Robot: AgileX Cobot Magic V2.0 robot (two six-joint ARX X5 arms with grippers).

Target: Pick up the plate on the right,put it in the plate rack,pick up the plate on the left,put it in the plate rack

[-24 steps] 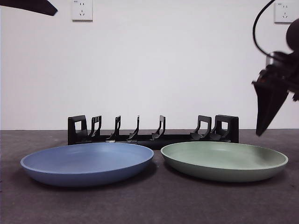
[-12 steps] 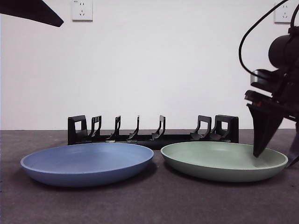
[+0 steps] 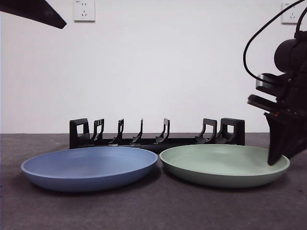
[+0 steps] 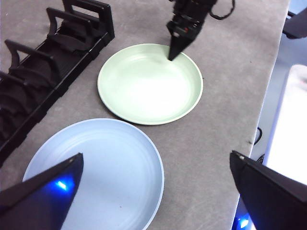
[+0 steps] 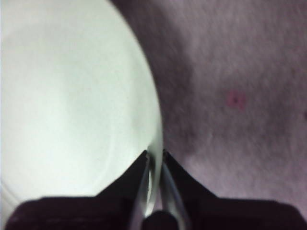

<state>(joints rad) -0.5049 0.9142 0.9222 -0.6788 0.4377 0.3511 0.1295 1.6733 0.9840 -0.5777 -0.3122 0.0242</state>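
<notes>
The green plate point(image 3: 220, 165) lies on the right of the table and the blue plate point(image 3: 88, 167) on the left, both flat in front of the black plate rack point(image 3: 158, 134). My right gripper point(image 3: 276, 155) has come down on the green plate's right rim. In the right wrist view the right gripper point(image 5: 154, 155) is shut on the rim of the green plate point(image 5: 72, 96), one jaw inside and one outside. My left gripper point(image 4: 156, 155) hangs open high over the blue plate point(image 4: 96, 177) and holds nothing. That view also takes in the green plate point(image 4: 148, 86) and the rack point(image 4: 43, 62).
A white wall with two sockets stands behind the rack. The left wrist view shows the table's edge point(image 4: 268, 81) running past the green plate's far side. The left arm appears only as a black tip point(image 3: 33, 12) at the upper left corner of the front view.
My right gripper has come down from above the table to the green plate's right rim and shut on it. The green plate has slid slightly left. The blue plate and rack are unmoved.
</notes>
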